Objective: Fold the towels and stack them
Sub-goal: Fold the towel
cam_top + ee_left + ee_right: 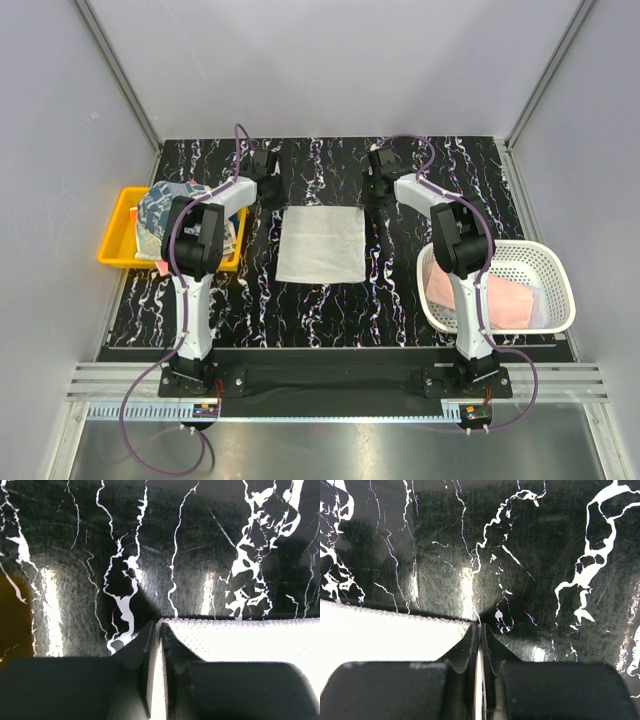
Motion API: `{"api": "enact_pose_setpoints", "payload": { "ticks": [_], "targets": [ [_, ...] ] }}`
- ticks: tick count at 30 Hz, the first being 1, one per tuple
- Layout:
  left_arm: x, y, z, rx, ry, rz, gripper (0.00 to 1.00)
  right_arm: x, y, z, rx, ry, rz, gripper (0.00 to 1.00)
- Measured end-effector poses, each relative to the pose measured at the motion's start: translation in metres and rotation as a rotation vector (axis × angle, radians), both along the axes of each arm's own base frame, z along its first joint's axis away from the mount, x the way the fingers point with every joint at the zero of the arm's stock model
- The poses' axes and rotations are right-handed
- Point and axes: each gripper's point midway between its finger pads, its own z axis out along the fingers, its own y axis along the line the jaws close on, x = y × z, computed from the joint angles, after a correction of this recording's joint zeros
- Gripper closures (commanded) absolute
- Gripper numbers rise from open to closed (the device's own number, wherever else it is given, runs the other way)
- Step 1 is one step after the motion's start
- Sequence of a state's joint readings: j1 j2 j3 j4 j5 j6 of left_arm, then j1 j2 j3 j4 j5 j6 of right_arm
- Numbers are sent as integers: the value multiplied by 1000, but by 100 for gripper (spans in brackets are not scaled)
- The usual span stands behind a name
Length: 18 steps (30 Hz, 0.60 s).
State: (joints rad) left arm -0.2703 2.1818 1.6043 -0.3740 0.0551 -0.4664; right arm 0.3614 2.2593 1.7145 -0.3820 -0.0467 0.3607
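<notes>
left pincer (159, 626) and right pincer (479, 626) are nipped shut on far corners of the one white towel (320, 245). one pink towel (510, 300) lies to its right.

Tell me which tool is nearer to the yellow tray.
Left. The left tool pinches the far left corner of the white towel, on the side of the yellow tray; the right tool pinches the far right corner, with the towel between it and the tray.

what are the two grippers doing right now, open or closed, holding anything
left gripper: closed, pinching the far left corner of the white towel
right gripper: closed, pinching the far right corner of the same towel
</notes>
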Motion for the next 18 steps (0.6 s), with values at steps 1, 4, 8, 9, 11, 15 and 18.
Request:
{"api": "enact_pose_setpoints", "payload": {
  "ticks": [1,4,8,9,11,15,18],
  "targets": [
    [1,0,0,-4,-4,-1,99,0,0,0,0,1,1,93],
    [2,-2,1,-12,-9,-8,100,0,0,0,0,-1,2,96],
    [6,-3,3,-21,-24,-11,100,1,0,0,-3,-6,7,99],
    [6,-3,3,-23,-28,-11,100,2,0,1,-3,-10,8,99],
    [9,-4,2,-31,-46,-13,100,4,1,1,1,-25,11,100],
    [6,-5,5,-58,-74,-23,100,2,-2,3,7,-54,14,100],
    [3,-5,16,-77,-106,-29,100,-3,-4,14,16,-87,16,100]
  ]
}}
